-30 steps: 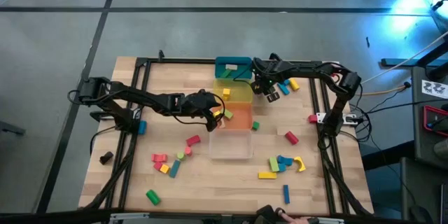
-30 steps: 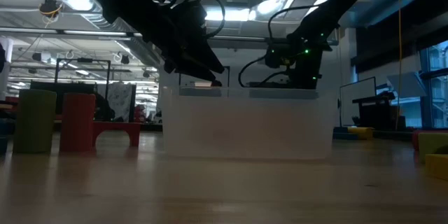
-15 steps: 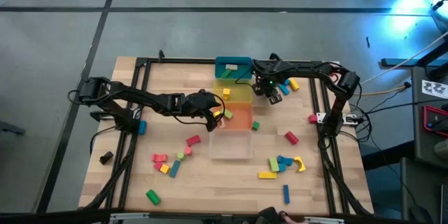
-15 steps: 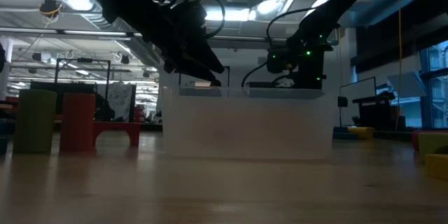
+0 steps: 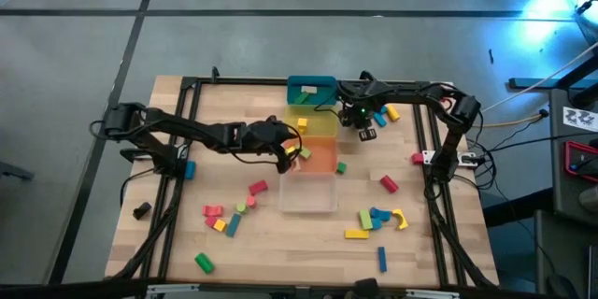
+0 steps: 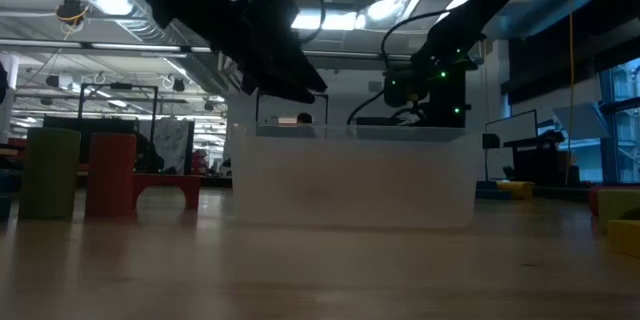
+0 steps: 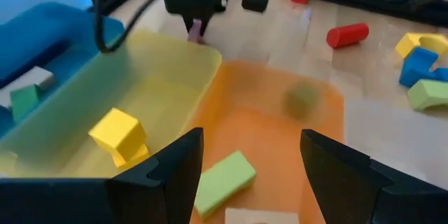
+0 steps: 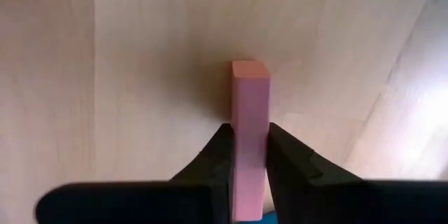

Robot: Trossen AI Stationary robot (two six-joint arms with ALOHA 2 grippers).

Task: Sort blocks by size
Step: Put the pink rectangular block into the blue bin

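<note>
My right gripper (image 5: 363,123) stands beside the yellow bin (image 5: 316,120), pointing down, shut on a pink bar block (image 8: 250,105). My left gripper (image 7: 248,171) hovers open over the orange bin (image 5: 320,156), with nothing between its fingers. Below it a green block (image 7: 224,175) lies in the orange bin (image 7: 280,133), and a yellow cube (image 7: 117,133) lies in the yellow bin (image 7: 161,84). Other blocks lie scattered on the table at the near left (image 5: 232,217) and near right (image 5: 378,220). My right gripper pinches the pink bar's two long sides (image 8: 250,147) between its two fingers (image 8: 218,161), partway along the bar. The fingers come from above and close across the bar, which lies flat between them. Whether it touches the table, I cannot tell.
Teal (image 5: 311,89), yellow, orange and clear (image 5: 308,193) bins stand in a row down the table's middle. A few blocks (image 5: 385,112) lie just right of my right gripper. A red cylinder (image 5: 389,184) and a green block (image 5: 204,263) lie apart. A black frame (image 5: 177,149) edges the table.
My right gripper has rolled about its own axis while staying in place beside the yellow bin, and it has shut on the pink bar.
</note>
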